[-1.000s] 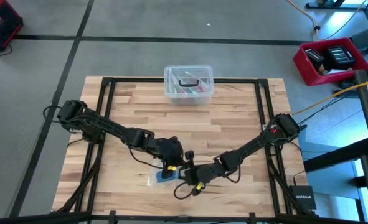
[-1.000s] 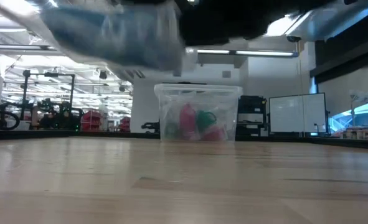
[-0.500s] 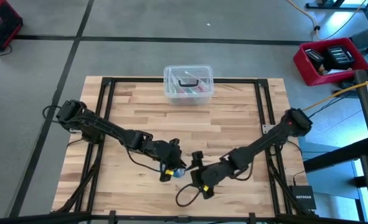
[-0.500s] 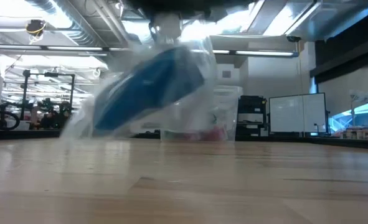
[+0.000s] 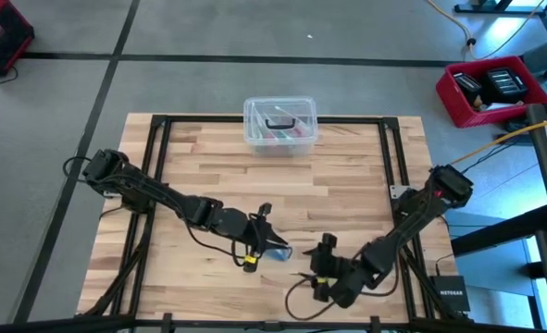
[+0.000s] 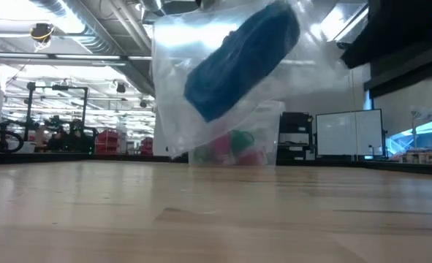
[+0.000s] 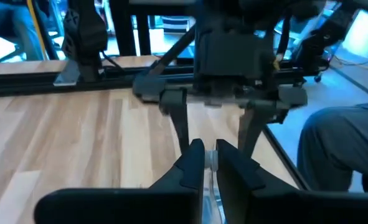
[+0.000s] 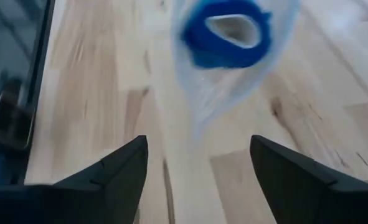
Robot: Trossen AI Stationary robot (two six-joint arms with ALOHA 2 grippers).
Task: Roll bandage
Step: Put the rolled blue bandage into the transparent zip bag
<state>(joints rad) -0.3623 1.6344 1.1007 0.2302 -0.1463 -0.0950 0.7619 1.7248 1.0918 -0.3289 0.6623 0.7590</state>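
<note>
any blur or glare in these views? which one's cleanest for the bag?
Low view: the clear bag with the blue bandage is sharp, ceiling lights glaring through the plastic. Right wrist view: bag and bandage are soft and smeared, and the right gripper shows dark. Left wrist view: left gripper is crisp. High view: even light, bag small.

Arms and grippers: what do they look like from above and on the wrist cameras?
Both arms are dark, slim and jointed, with black cables looping beside them. The left gripper has a small yellow tag near it and the right gripper has one too. The fingers are dark, flat and tapering.
</note>
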